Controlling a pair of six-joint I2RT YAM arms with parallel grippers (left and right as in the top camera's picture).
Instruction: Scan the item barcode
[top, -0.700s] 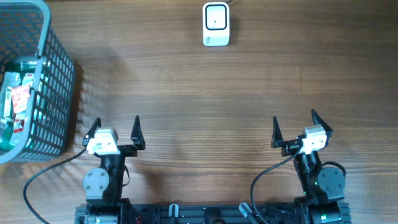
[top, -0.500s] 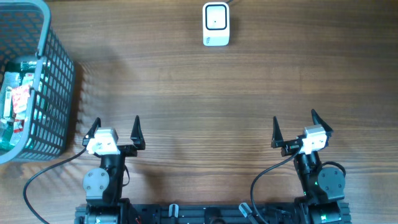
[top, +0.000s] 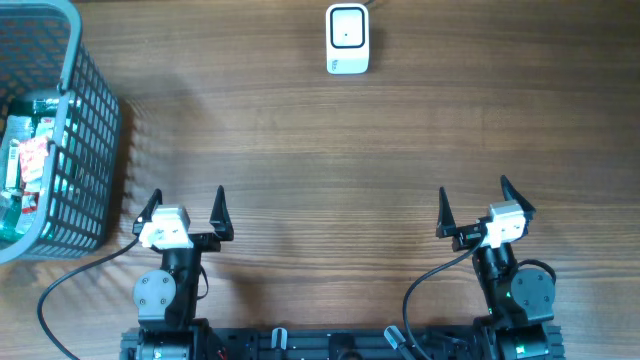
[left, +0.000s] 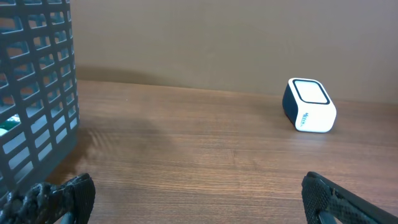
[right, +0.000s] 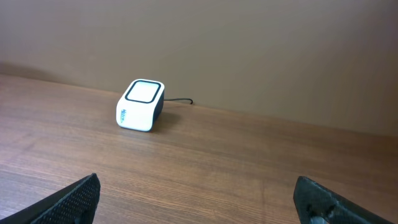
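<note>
A white barcode scanner (top: 347, 38) with a dark window stands at the far middle of the wooden table; it also shows as the scanner (left: 309, 105) in the left wrist view and the scanner (right: 141, 105) in the right wrist view. Packaged items (top: 28, 165) in green, red and white lie inside a grey mesh basket (top: 85, 150) at the far left. My left gripper (top: 184, 208) sits open near the front edge, right of the basket, nothing between its fingers. My right gripper (top: 474, 203) is open too, at the front right, empty.
The basket wall (left: 37, 93) stands close on the left of the left gripper. A thin cable (right: 180, 100) runs from the scanner's back toward the wall. Bare wood lies between both grippers and the scanner.
</note>
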